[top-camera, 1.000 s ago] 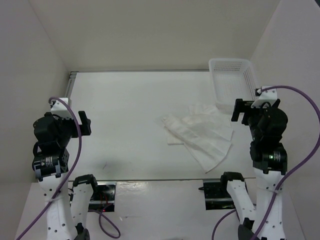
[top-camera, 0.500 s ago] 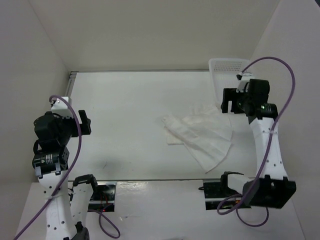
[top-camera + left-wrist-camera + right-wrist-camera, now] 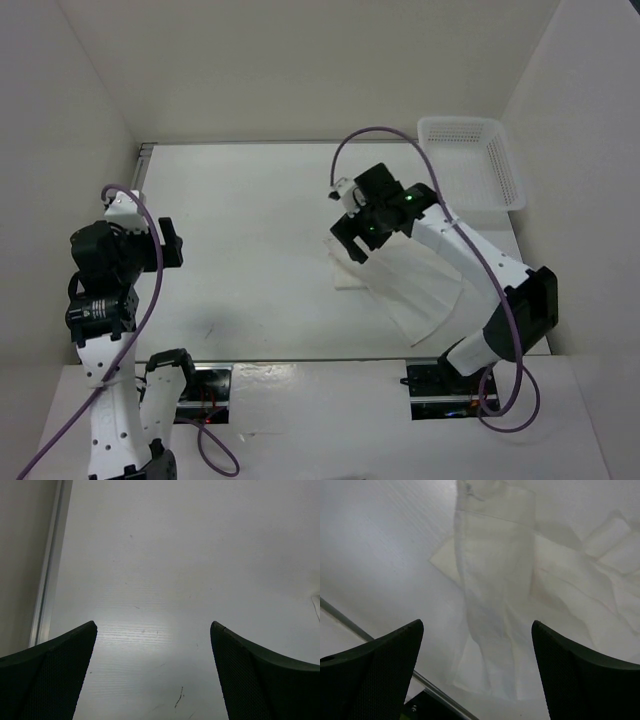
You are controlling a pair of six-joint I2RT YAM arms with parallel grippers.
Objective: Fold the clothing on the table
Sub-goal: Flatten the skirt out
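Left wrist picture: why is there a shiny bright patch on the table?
Left wrist view: that patch is light glaring off the table; the near fingers look dark. Right wrist view: the clothing looks soft and hazy. Top external view: evenly lit.

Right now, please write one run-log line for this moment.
clothing: loose on table | right fingers: open, above clothing | left fingers: open, above bare table

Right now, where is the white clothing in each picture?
Top view: the clothing lies right of centre, partly under the right arm.
Left wrist: not clearly in it; a faint sliver at the right edge is too small to tell.
Right wrist: the clothing fills the middle and right.
Shared landmark: the white table.
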